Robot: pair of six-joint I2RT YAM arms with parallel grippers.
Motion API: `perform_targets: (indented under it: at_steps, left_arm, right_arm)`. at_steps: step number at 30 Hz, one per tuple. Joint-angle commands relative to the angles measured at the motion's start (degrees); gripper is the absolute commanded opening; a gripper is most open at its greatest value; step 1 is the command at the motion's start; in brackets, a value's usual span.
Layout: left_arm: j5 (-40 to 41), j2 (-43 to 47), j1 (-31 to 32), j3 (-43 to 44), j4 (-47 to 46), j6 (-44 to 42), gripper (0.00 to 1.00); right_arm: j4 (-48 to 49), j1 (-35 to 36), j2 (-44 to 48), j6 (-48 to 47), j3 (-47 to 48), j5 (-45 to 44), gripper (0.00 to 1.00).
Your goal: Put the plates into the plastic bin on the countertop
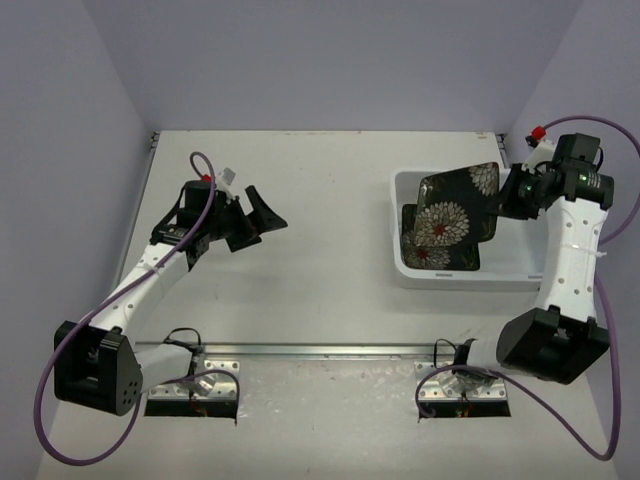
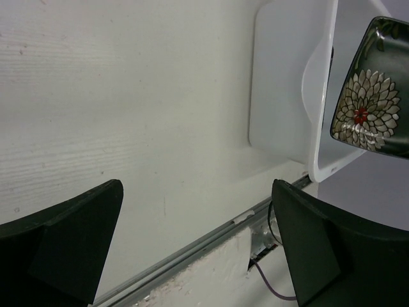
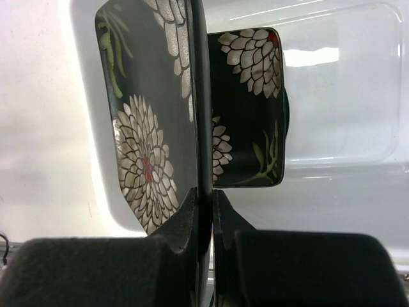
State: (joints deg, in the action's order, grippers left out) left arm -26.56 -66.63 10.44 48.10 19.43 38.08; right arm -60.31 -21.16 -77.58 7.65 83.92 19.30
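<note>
Grips a tilted black plate point(image 1: 458, 205) by its edge in the right gripper point(image 1: 508, 197), above the plastic bin point(image 1: 500, 278); flat inside the bin, a second black plate point(image 1: 440, 252); well left of the bin, left gripper point(image 1: 262, 218) spread wide, empty; lowering and release left to do

Probably a lab, plain lilac walls point(image 1: 330, 60), off-white countertop point(image 1: 310, 270), metal rail point(image 1: 320, 349)

Your right gripper point(image 3: 204, 208) is clamped on the rim of a black flowered plate point(image 3: 150, 121), which stands edge-on in your view over the left wall of the white bin point(image 3: 345, 96). A second black flowered plate point(image 3: 246, 109) lies inside the bin, partly hidden behind the held one. Countertop point(image 3: 32, 128) shows at the left.
</note>
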Motion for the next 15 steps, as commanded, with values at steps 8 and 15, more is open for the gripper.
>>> perform_targets:
  at_steps: [8, 15]
  left_arm:
    - [-6.1, -0.2, 0.3, -0.4, -1.6, -6.1, 1.0]
    - [-9.6, -1.3, 0.3, -2.1, -4.5, -5.8, 1.0]
  right_arm:
    - [12.3, -0.2, -3.2, -1.0, -1.3, 8.0, 0.0]
    - [20.1, -0.2, -1.9, -1.1, -10.0, 9.7, 0.0]
